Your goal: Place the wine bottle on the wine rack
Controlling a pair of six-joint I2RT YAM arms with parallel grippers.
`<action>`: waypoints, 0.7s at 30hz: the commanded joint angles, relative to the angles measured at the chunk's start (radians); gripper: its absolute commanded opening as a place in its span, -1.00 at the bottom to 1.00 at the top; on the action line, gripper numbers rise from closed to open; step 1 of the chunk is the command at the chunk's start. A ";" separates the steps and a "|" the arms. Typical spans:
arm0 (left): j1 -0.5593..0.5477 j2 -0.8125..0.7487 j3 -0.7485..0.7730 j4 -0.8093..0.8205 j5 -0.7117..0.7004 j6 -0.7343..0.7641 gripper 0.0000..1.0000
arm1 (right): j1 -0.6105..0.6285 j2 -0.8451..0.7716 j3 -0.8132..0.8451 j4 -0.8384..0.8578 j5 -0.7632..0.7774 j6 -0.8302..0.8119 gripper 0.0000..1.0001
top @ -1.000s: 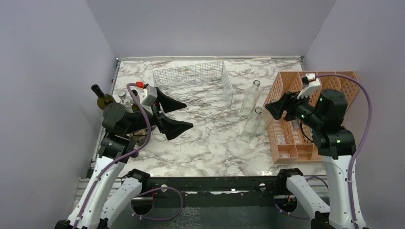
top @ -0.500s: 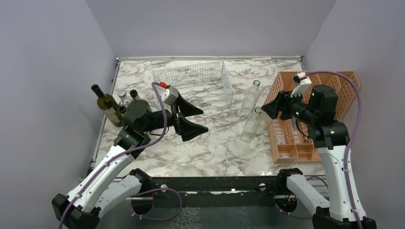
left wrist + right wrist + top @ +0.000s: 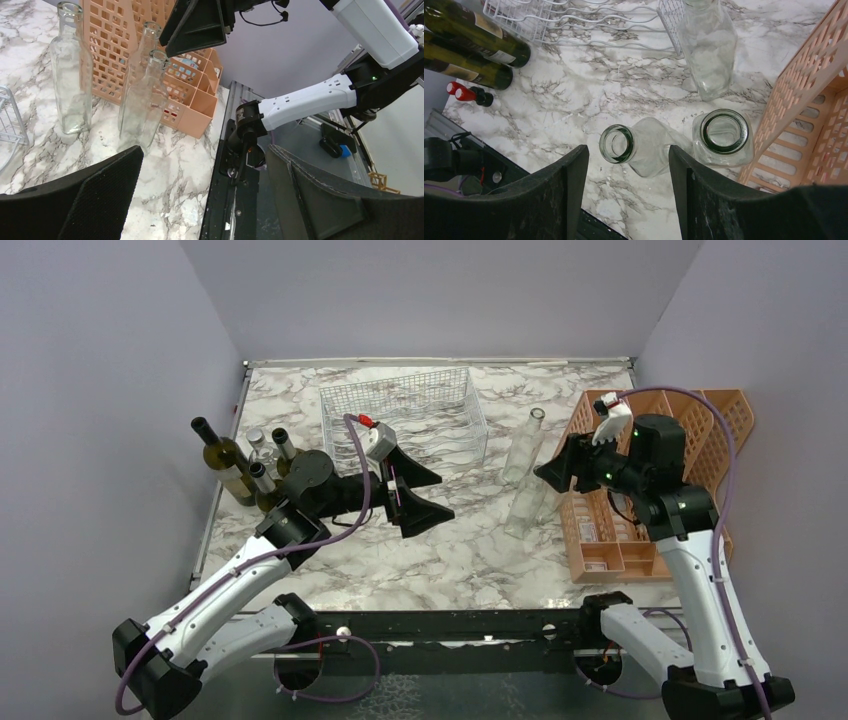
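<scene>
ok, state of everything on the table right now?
wine rack: no bottle in it
dark wine bottles: upright, left of the rack, untouched
clear bottles: upright, uncapped, not gripped
left gripper: open, empty
right gripper: open, over the clear bottles, empty

White links (image 3: pixel 225 585), black joints (image 3: pixel 308 472), looping purple cables (image 3: pixel 670 390) (small green lights (image 3: pixel 607 478) glow on the right arm (image 3: pixel 700 560)).

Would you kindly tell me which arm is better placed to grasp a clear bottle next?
Right: the right fingers are open just short of a clear bottle's neck; the left fingers hang open mid-table, farther off.
</scene>
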 commanded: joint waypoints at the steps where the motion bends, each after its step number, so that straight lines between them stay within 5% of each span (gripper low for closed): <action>1: -0.012 0.012 0.013 0.030 -0.049 0.001 0.98 | 0.016 0.009 -0.017 0.032 0.004 0.001 0.26; 21: -0.035 -0.013 0.023 -0.072 -0.123 0.060 0.97 | 0.261 0.102 0.082 -0.015 0.344 0.050 0.27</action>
